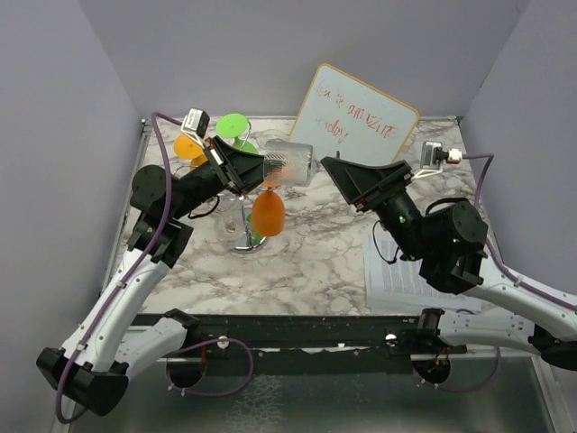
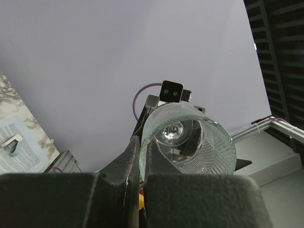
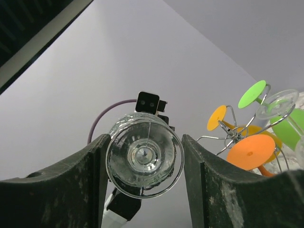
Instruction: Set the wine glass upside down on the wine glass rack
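My left gripper is shut on the rim of a clear ribbed wine glass, one finger inside the bowl and one outside. The glass lies on its side in the air, foot pointing right. My right gripper is closed on that foot, with a finger on each side of it. The wine glass rack stands below the left gripper. Its wire arms carry an orange glass and green and yellow ones.
A whiteboard with red writing leans at the back. A printed paper sheet lies under the right arm. Green and yellow glass feet stick up behind the left gripper. Grey walls close in the table.
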Tool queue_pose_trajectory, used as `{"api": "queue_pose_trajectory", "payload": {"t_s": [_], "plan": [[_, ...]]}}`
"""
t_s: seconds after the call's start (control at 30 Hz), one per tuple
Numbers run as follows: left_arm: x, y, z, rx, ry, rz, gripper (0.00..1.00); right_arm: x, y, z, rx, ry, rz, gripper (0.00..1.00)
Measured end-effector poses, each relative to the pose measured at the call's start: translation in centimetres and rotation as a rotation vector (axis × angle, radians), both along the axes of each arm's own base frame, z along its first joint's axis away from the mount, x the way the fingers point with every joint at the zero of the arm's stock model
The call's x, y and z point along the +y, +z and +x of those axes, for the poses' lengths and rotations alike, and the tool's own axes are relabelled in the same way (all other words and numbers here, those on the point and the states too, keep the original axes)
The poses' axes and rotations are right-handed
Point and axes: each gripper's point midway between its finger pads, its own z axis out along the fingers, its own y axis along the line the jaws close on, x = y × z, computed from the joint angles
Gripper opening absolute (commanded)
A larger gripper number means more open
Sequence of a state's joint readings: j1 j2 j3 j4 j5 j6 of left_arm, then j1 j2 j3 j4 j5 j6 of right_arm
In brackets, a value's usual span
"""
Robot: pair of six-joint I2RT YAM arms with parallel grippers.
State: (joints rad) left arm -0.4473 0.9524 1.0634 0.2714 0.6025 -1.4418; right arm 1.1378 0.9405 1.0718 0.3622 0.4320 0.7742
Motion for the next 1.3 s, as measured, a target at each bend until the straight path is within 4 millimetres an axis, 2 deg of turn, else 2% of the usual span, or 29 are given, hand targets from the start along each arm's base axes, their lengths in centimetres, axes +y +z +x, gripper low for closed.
{"api": "queue_pose_trajectory", "payload": {"t_s": [0.1,0.23,0.4,0.57,0.9,1.2,1.3], "plan": [[0.2,0.0,-0.3,-0.008,0.0,-0.007,0.01,0.2,0.1,-0.2,-0.007,0.011,-0.033,0.23],[0.3,-0.5,-0.5,-0.004,0.003,-0.009,0.21,0.5,0.1,-0.4,-0.004,0.02,-0.094,0.11],[0.8,-2.0,-1.3,0.01,0.007,-0.01,0.38,0.7,-0.2,-0.6,0.01,0.029,-0.207,0.02],[1.3,-3.2,-2.1,0.014,0.019,-0.017,0.47,0.5,-1.1,-0.7,0.052,0.037,-0.297,0.01],[1.6,-4.3,-2.6,0.013,0.027,-0.01,0.67,0.2,-3.0,-1.2,0.154,0.064,-0.406,0.01],[1.7,-4.8,-2.5,-0.006,0.045,0.01,0.68,-1.2,-4.6,-2.3,0.229,0.092,-0.392,0.01],[1.7,-4.8,-2.6,-0.008,0.044,0.009,0.7,-1.8,-5.8,-2.4,0.255,0.085,-0.41,0.01]]}}
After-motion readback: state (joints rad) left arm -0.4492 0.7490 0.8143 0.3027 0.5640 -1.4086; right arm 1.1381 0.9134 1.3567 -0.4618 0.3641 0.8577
